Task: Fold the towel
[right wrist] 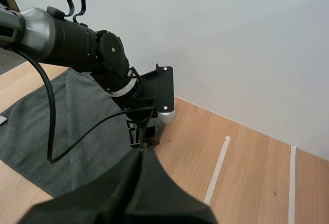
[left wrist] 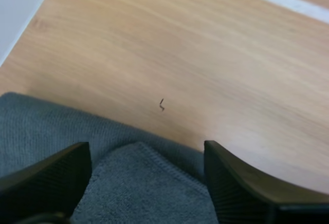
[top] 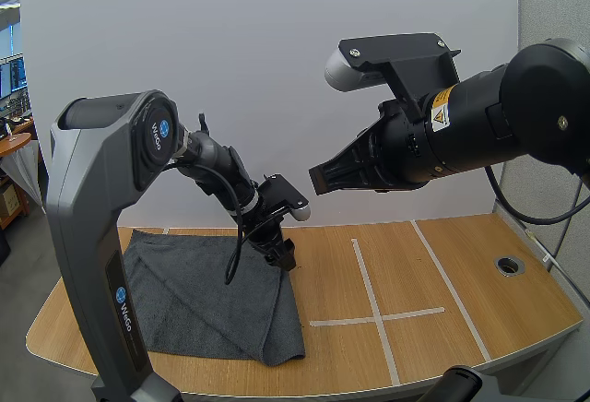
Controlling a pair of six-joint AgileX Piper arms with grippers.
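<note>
A dark grey towel (top: 194,296) lies flat on the left part of the wooden table (top: 442,319), with a crease running diagonally across it. My left gripper (top: 283,258) is down at the towel's far right corner. In the left wrist view that gripper (left wrist: 145,149) is open, its fingers (left wrist: 46,178) standing wide apart over a raised fold of the towel (left wrist: 144,193) at its edge. My right gripper (top: 320,180) hangs high above the table's middle, shut on nothing. From the right wrist view its own joined tip (right wrist: 140,157) points toward the left gripper (right wrist: 140,137) and the towel (right wrist: 67,126).
White tape lines (top: 373,314) form a cross on the bare wood right of the towel. A round cable hole (top: 510,265) sits near the table's right edge. A white wall (top: 277,70) stands close behind the table.
</note>
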